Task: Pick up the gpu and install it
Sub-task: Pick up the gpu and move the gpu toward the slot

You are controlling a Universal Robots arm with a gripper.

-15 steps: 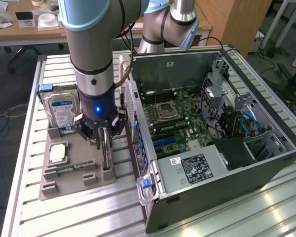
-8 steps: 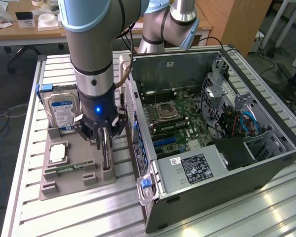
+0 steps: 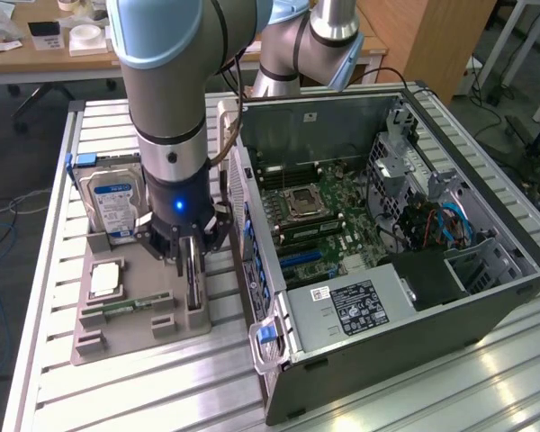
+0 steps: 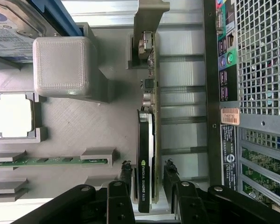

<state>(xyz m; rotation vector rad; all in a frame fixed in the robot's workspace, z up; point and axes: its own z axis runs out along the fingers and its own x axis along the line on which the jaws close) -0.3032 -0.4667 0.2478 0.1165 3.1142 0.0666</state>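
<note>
Gripper (image 3: 191,256) fingers (image 4: 126,170) stand spread on either side of the gpu (image 4: 145,154), clear of both its faces. The card stands on edge in a slot along the gray holder (image 3: 117,340) edge nearest the computer case (image 3: 414,324), likely so its flat sides meet the pads.

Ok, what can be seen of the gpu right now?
The gpu is a slim card standing on edge in a slot of the grey holder. It has a black cooler face with a printed label, a green circuit board along the back, and silvery metal fittings toward one end. The open tool straddles it, with fingers on either side and slim gaps showing.
</note>
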